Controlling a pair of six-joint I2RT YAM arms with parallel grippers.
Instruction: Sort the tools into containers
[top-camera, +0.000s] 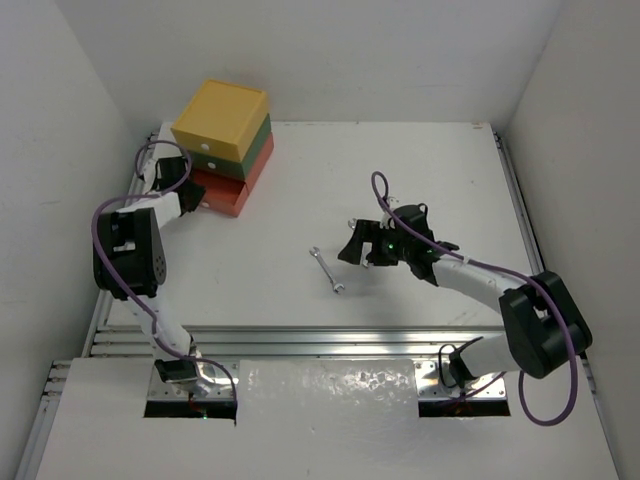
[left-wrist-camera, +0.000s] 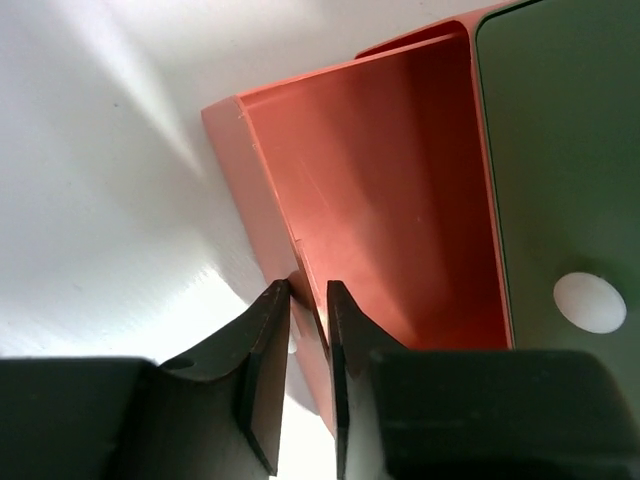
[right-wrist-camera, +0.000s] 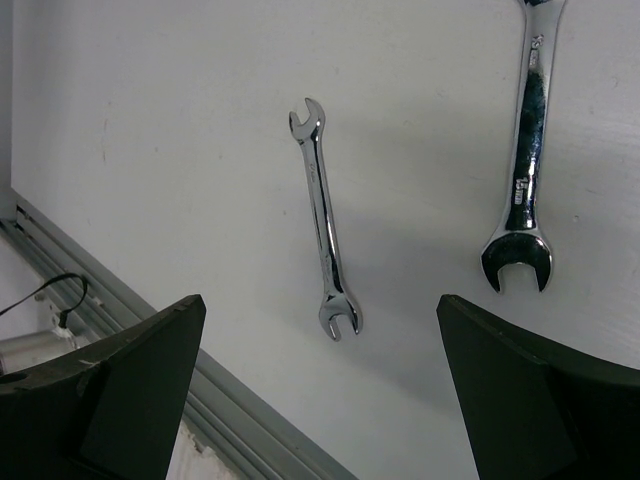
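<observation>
The containers are three stacked drawers: yellow on top, dark green in the middle, red-orange at the bottom. The red-orange drawer is pulled out and its inside shows bare. My left gripper is shut on its front wall, one finger inside and one outside. My right gripper is open and empty above a small silver wrench. A larger silver wrench lies beside it, mostly hidden in the top view. Screwdrivers and the utility knife are out of view.
The green drawer's white knob is just right of my left fingers. A grey metal rail runs along the table's near edge, close below the small wrench. White walls enclose the table on three sides.
</observation>
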